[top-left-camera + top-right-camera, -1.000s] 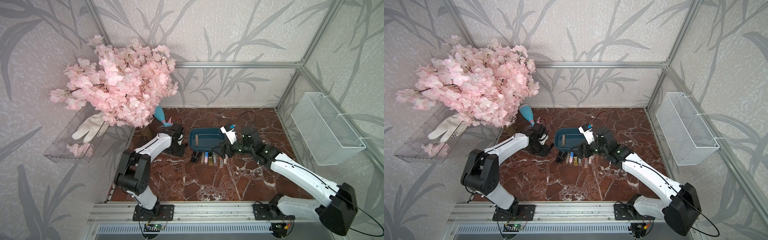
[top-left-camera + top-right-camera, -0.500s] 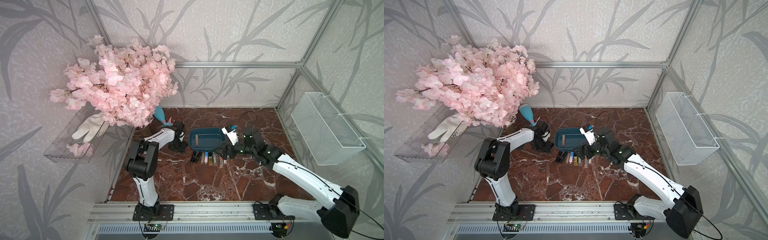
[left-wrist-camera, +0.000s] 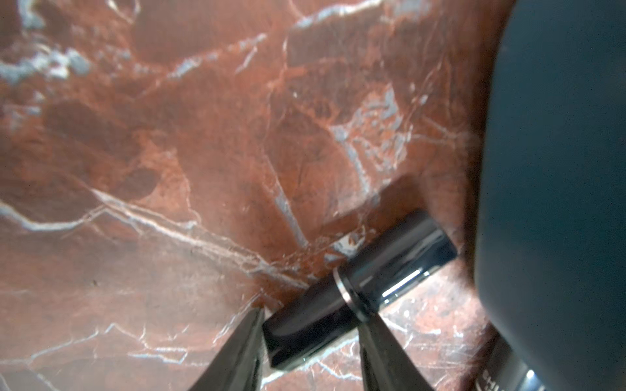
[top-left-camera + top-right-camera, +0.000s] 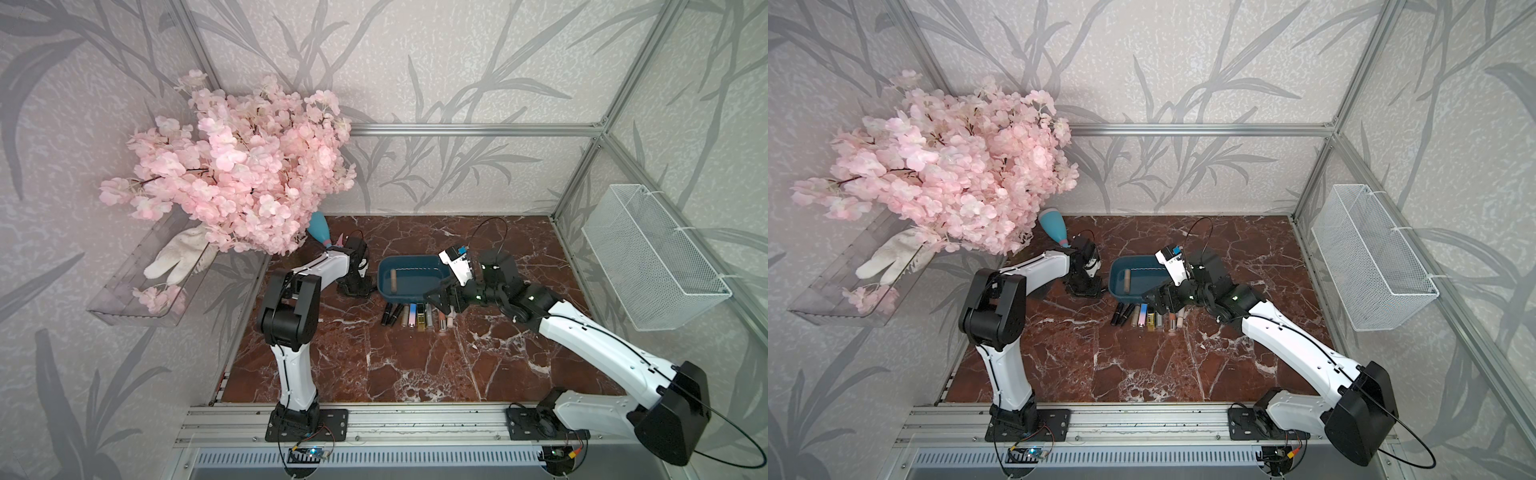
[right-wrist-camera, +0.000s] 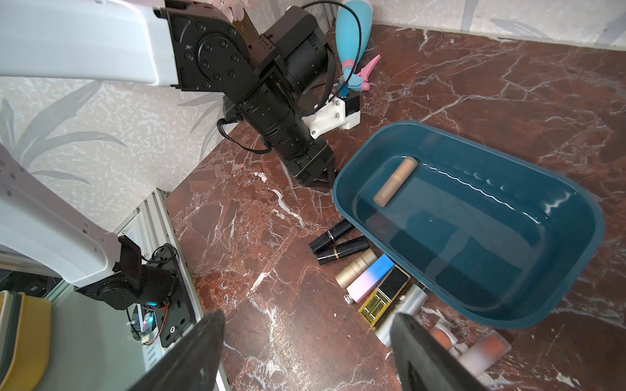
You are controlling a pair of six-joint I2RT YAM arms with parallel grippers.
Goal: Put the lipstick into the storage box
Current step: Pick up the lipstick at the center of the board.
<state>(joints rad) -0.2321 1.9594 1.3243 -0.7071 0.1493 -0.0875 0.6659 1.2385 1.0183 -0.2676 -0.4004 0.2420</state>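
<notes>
The left arm (image 4: 293, 370) and the right arm (image 4: 594, 340) are clad in smooth white shells, joined by bulky matte-black joint housings (image 4: 291, 316). Each is carried on a black base plate (image 4: 336, 426). Round black covers (image 5: 211, 50) ringed with small screws are seen near the left wrist, where a white screwed bracket (image 5: 333, 116) and a black cable (image 5: 359, 40) are fitted. A thin cable loop (image 4: 1434, 455) is seen at 4 o'clock of the right shoulder. The right gripper (image 5: 308, 316) is finished with black, wedge-shaped fingers (image 5: 189, 355).
</notes>
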